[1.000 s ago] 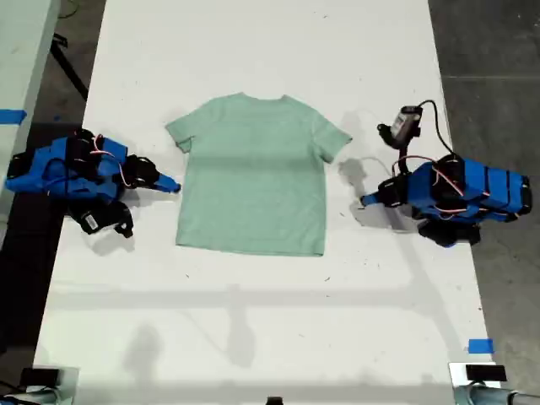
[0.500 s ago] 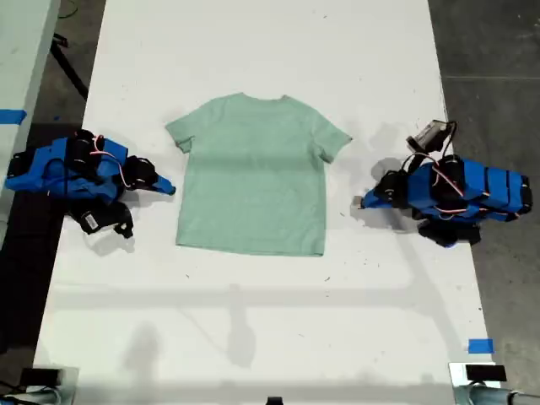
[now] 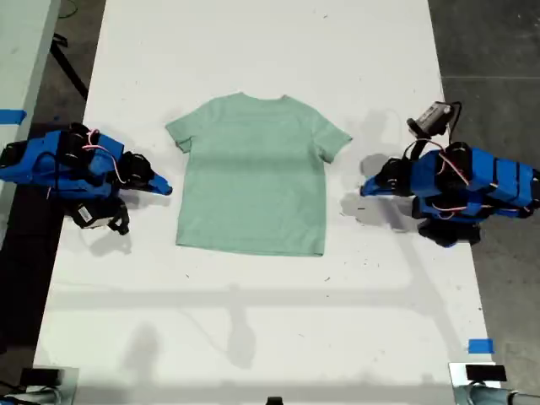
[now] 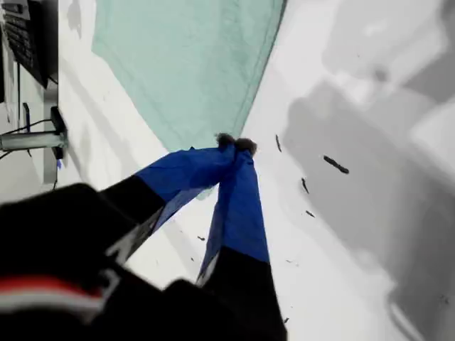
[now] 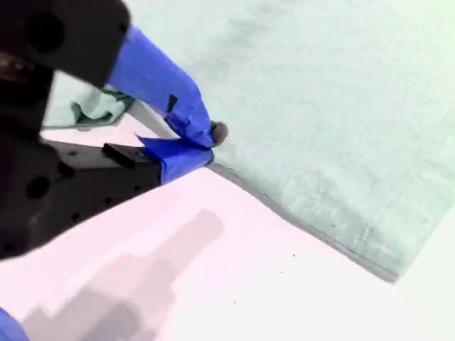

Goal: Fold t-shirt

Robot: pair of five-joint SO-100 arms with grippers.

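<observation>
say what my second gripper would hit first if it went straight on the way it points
Most likely the t-shirt: my second gripper points at its near side edge, with nothing between. Its height over the cloth is unclear.

You have bare white table [image 3: 253, 51] all round the t-shirt [image 3: 253, 173], with wide open stretches above and below it in the exterior view. A clear strip of table separates my first gripper [image 3: 364, 190] from the shirt's edge on the exterior view's right. My second gripper [image 3: 169, 187] sits just beside the opposite edge, near the sleeve, so little room remains there.
</observation>
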